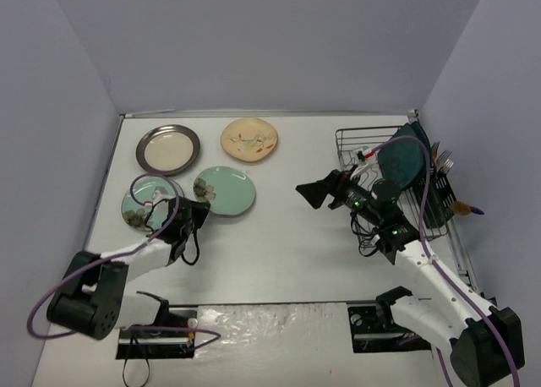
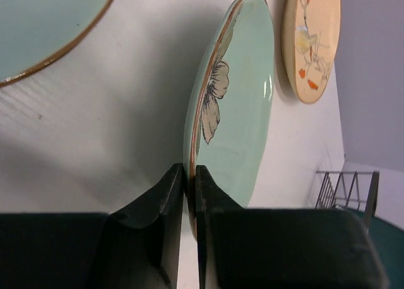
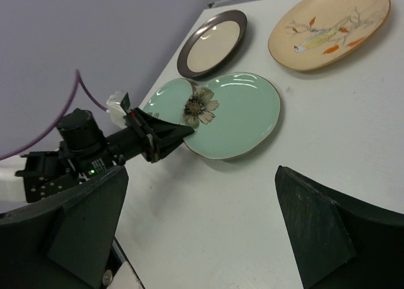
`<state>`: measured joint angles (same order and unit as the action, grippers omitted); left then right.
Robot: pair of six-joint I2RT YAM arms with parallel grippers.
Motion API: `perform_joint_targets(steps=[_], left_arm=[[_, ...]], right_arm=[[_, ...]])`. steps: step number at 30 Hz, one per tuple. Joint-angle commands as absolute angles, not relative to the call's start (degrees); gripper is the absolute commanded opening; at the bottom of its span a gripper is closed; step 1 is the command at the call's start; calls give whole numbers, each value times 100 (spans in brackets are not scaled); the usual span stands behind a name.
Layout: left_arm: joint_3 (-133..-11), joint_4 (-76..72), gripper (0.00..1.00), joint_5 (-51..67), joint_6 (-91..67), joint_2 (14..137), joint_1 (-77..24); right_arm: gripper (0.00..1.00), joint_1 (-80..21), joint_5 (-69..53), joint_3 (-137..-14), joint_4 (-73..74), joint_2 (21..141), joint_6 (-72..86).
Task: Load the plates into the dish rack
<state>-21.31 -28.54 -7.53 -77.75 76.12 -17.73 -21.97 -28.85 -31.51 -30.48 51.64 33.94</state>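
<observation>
My left gripper (image 1: 199,210) is shut on the near rim of a pale mint-green flower plate (image 1: 226,191). The left wrist view shows both fingers pinching that rim (image 2: 190,175), with the plate (image 2: 237,100) stretching away from them. The second mint plate (image 1: 148,203) lies just left of it. The cream plate with grey-brown rim (image 1: 168,148) and the cream floral plate (image 1: 249,138) lie at the back. A dark teal plate (image 1: 406,160) stands in the dish rack (image 1: 359,142) on the right. My right gripper (image 1: 314,193) is open and empty, above the table between the held plate and the rack.
Cutlery (image 1: 448,163) stands in the rack's side holder. Grey walls close off the back and both sides. In the right wrist view the held mint plate (image 3: 233,115), my left gripper (image 3: 183,132) and bare white table (image 3: 208,226) lie ahead of the open fingers.
</observation>
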Motion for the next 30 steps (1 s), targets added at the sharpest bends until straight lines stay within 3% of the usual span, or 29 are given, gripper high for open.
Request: perform_joint_targets(steps=[1, 14, 30], left_arm=[[-2340, -2663, 0, -613, -7087, 6434, -1907], [-2594, -2154, 0, 684, -6625, 4424, -1960], [-2742, -2477, 0, 1610, -6535, 3707, -1969]], right_arm=[[100, -2354, -2883, -3447, -3420, 5631, 3643], [100, -2890, -3330, -4068, -3943, 7262, 3704], [95, -3261, -3951, -4853, -4188, 8445, 3389]])
